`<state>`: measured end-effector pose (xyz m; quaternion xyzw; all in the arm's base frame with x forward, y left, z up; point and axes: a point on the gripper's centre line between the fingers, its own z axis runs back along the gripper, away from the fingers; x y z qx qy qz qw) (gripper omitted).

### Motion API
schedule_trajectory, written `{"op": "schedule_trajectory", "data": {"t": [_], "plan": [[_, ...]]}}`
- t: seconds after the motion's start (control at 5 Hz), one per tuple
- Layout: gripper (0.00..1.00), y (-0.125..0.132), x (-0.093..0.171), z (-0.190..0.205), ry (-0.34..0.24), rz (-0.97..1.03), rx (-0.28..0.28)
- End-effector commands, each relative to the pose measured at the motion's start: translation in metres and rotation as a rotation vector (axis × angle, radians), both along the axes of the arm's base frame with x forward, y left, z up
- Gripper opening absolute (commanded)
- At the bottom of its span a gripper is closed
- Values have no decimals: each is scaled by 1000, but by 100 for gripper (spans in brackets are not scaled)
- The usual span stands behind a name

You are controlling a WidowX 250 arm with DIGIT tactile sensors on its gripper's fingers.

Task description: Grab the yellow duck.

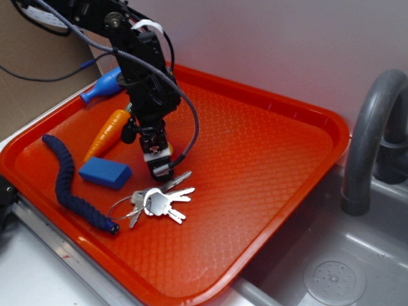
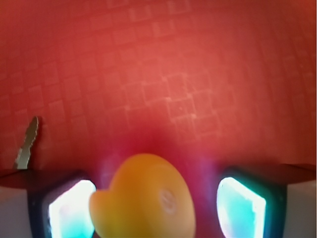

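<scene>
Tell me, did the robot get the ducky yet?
Almost! The gripper is already down on the orange tray, and the yellow duck sits right between its fingers. There are gaps on both sides, so it isn't squeezed. Left to do: close on the duck and lift it.

The black arm (image 1: 137,60) reaches in from the upper left and bends down at the wrist, so the gripper (image 1: 159,159) points steeply downward, its tips low near the surface. In the wrist view both fingers (image 2: 72,208) stand apart, one at each lower corner, with a gap between them.
</scene>
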<state>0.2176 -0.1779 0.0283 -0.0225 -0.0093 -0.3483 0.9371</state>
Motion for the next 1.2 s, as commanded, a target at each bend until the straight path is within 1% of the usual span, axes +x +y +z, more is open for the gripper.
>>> {"op": "schedule_trajectory", "data": {"t": [0.0,0.2,0.4,0.6,0.8,1.0], "plan": [[0,-10,-10,11,-30,-17,-10],[0,-3,-11,26,-26,-19,3],[0,40,-16,75,-81,161,19],[0,76,-24,124,-87,337,4],[0,85,-22,176,-26,396,44],[0,84,-16,226,9,397,56]]}}
